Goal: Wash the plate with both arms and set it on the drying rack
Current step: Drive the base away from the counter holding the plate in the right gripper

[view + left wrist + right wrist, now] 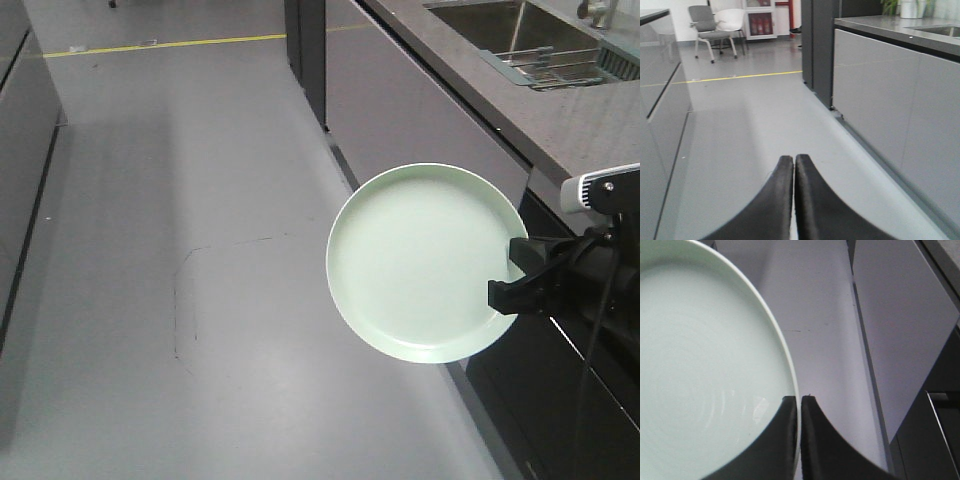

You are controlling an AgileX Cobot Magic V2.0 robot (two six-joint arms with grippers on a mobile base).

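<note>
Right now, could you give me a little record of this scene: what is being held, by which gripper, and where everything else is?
Plate: pale green, held in the air over the floor, beside the counter
Right gripper: shut on the plate's rim
Left gripper: shut, holding nothing, pointing along the floor
Drying rack: up at the sink, well apart from the plate
Stage: plate not yet at the sink or the rack

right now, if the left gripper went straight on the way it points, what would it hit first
Nothing near. The left gripper, fingers shut, points out over the bare floor beside the counter. The way looks free as far as shown; the floor would probably come first, but depth is unclear.
</note>
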